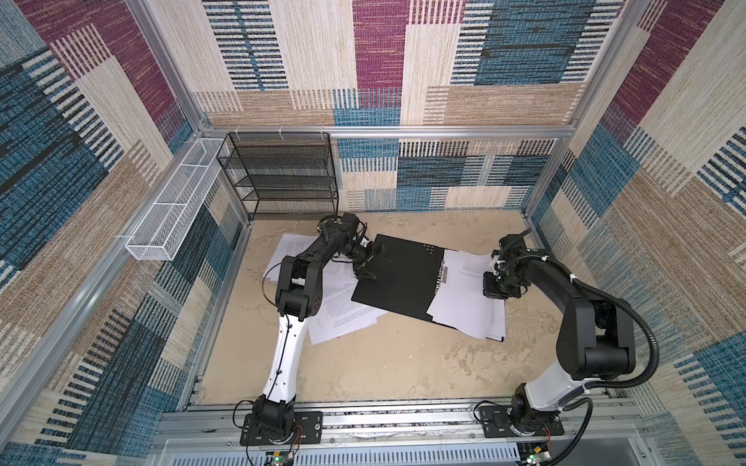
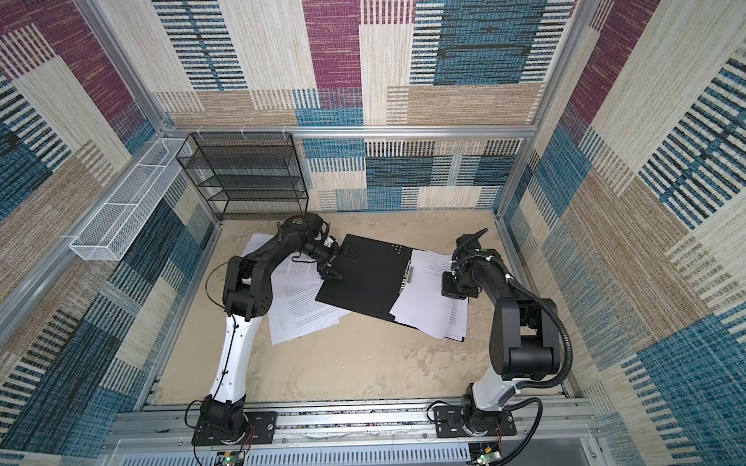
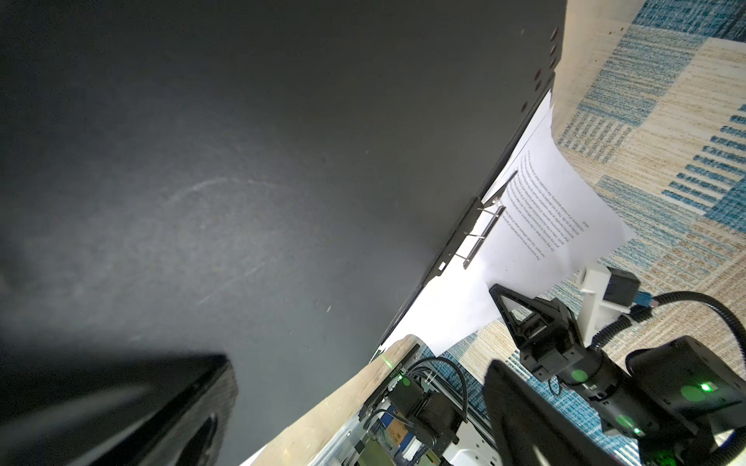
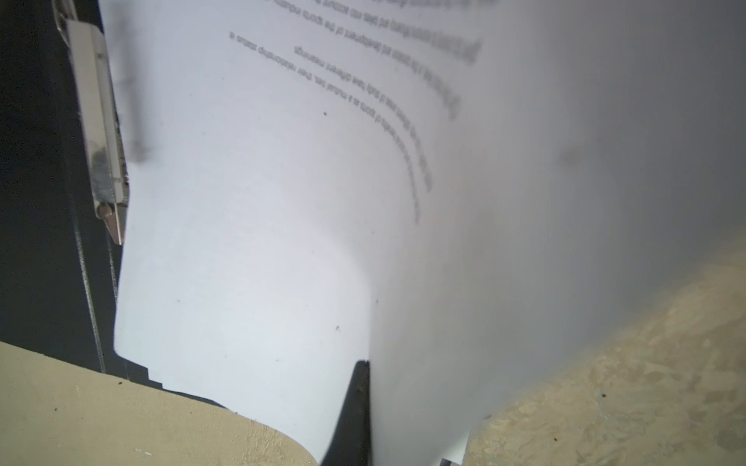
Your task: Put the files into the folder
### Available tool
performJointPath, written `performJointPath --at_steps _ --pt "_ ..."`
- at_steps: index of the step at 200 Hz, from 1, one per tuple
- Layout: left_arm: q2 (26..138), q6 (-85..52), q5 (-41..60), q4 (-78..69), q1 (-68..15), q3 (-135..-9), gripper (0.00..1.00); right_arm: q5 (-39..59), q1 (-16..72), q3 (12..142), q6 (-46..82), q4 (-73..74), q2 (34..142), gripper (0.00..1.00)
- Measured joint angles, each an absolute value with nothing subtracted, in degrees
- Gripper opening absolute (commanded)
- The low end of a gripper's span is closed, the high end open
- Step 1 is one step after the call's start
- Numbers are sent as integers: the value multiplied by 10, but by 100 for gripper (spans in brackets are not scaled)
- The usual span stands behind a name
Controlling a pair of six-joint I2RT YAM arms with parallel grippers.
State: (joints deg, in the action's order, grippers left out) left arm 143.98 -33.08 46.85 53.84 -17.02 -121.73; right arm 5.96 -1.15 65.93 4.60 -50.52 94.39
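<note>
The task is looking roughly half done. The folder (image 1: 399, 278) is lying open on the counter (image 1: 383, 363), black inside facing up. A stack of sheets (image 1: 464, 314) is already resting on its right half, just beside the metal spine clip (image 1: 444, 273); whether the clip is clamping them cannot be told.

The right gripper (image 1: 495, 293) is closed, pinching the printed sheet (image 4: 262, 201) on top of that stack, and the sheet's outer edge is curling up off the pile. The left gripper (image 1: 376, 264) is hanging with its jaws wide apart over the far-left corner of the bare flap, holding nothing.

Several loose sheets (image 1: 343, 312) are lying on the counter at the left, partly under the folder. They are likely waiting to go in, and the cover is waiting to be shut.
</note>
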Motion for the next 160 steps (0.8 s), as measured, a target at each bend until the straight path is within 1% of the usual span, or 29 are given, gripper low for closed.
performJointPath --at_steps 76,160 --pt "1440 -331 469 538 -170 -1216 100 -22 10 700 44 -513 1009 2" --pt "1438 -331 469 536 -170 -1213 100 -99 33 699 29 -517 1036 3"
